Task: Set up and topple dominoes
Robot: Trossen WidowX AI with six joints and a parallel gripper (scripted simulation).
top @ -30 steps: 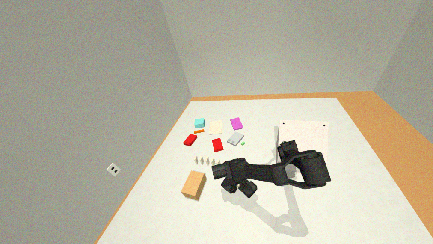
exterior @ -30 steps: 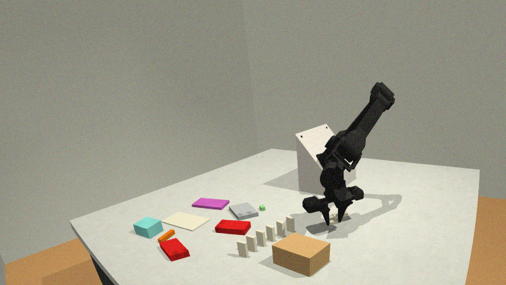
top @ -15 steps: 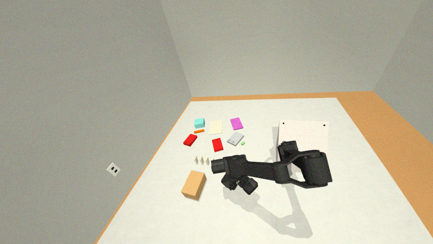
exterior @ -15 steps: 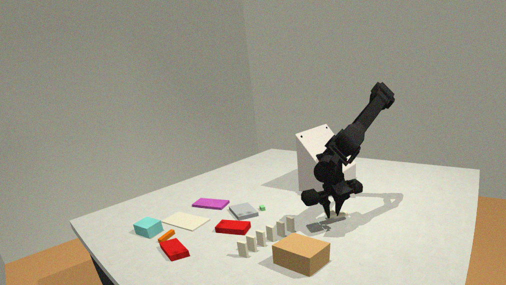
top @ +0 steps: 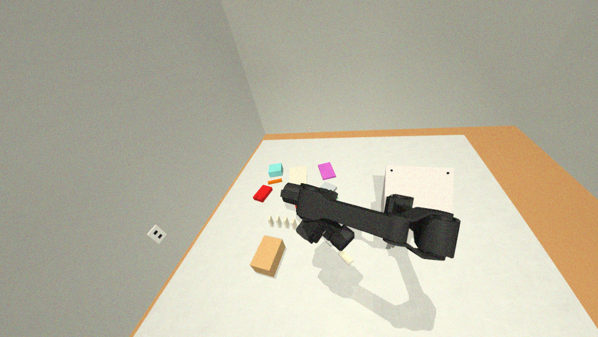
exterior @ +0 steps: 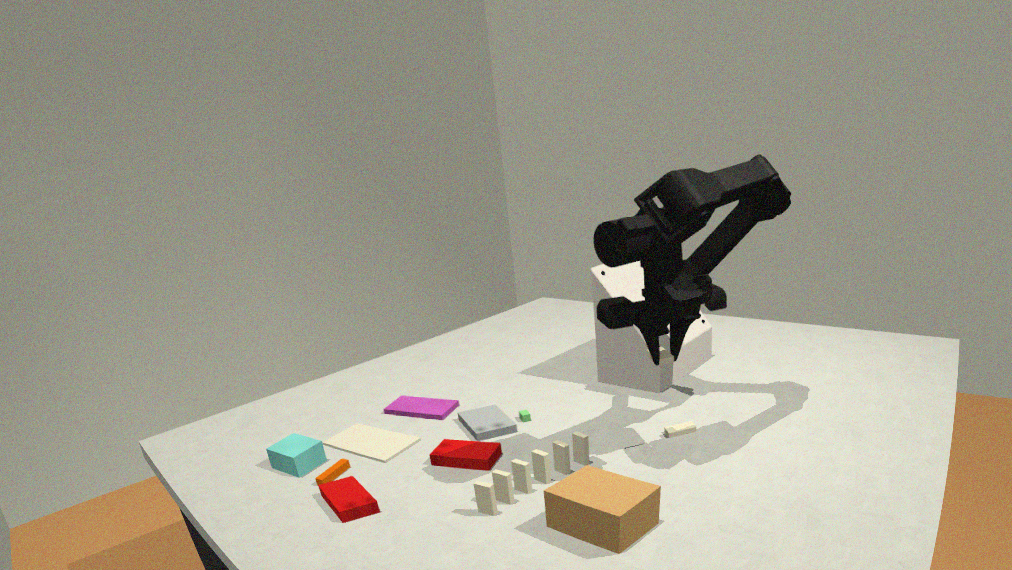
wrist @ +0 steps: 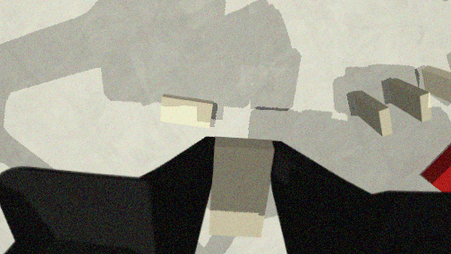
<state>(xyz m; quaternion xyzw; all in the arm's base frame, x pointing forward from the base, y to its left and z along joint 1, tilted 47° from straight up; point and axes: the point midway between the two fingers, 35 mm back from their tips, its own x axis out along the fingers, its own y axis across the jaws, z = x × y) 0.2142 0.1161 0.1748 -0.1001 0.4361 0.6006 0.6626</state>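
The gripper [exterior: 667, 351] pinches a cream domino [wrist: 241, 181] between its fingers, high above the table [exterior: 814, 460], so the carry to the row [exterior: 532, 465] is in hand. Next it likely needs lowering upright beside the end domino [exterior: 580, 446], matching the spacing. A second loose domino [exterior: 679, 429] lies flat; the held one seems to hang roughly level.

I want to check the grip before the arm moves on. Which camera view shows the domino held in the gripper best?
The wrist view: the held domino fills the gap between both dark fingers, close up. The exterior view shows only a sliver of it at the gripper tips, raised above the table. In the top view the arm hides it.
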